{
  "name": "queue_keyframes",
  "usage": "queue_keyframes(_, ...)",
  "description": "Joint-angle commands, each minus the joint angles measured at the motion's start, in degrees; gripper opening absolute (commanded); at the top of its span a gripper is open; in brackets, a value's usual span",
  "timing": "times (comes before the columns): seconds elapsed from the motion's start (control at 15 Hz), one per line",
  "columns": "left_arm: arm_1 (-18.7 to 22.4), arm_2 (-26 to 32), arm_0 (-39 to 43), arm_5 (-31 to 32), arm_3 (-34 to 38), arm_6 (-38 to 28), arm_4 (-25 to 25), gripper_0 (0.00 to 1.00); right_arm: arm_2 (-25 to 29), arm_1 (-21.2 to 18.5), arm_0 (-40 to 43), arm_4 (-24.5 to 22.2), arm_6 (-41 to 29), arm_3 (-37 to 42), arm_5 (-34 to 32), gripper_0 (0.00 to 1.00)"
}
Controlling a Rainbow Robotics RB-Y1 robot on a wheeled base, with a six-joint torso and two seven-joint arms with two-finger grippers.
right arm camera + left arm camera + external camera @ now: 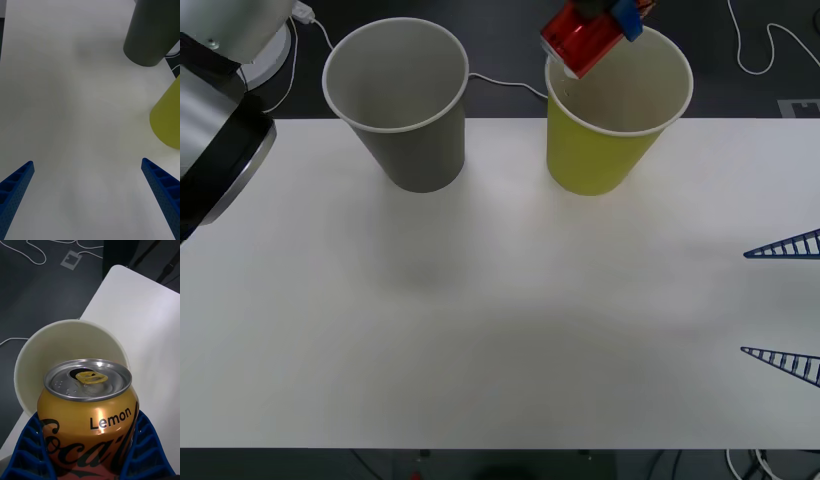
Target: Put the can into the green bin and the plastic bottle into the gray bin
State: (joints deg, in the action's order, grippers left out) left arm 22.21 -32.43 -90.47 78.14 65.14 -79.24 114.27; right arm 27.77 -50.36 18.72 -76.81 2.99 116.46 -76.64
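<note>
My left gripper [627,14] is shut on the can [580,40], holding it tilted just above the rim of the green bin [600,150] at the back right of the table. In the left wrist view the can [90,408] sits between the blue fingers [28,450], silver top and open mouth up, with the bin's pale inside [33,352] right under it. The gray bin [415,140] stands upright to the left of the green one. My right gripper [755,300] hovers open over the table's right side, well short of both bins [150,33]. The plastic bottle is out of view.
The white table [500,330] stretches wide in front of the bins. A silver and black part of my left arm [215,130] hangs over the table's left end. White cables [770,45] lie on the dark floor behind.
</note>
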Motion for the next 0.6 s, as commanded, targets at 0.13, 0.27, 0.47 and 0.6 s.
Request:
queue_keyframes(0.13, -5.6, 0.0, -3.23, -5.9, -9.95, 0.58, 3.42, 0.0, 0.0, 0.0, 0.0, 0.0, 0.0, 0.0, 0.0, 1.0)
queue_keyframes(0.27, -8.06, 0.09, -4.28, -8.01, -14.26, 0.93, 5.09, 0.0, 0.0, 0.0, 0.0, 0.0, 0.0, 0.0, 0.0, 1.0)
queue_keyframes(0.47, -10.7, 0.0, -5.77, -11.26, -20.14, 2.25, 5.44, 0.0, 0.0, 0.0, 0.0, 0.0, 0.0, 0.0, 0.0, 1.0)
queue_keyframes(0.6, -10.78, 0.0, -5.86, -11.7, -20.32, 2.43, 5.35, 0.01, 0.0, 0.0, 0.0, 0.0, 0.0, 0.0, 0.0, 1.0)
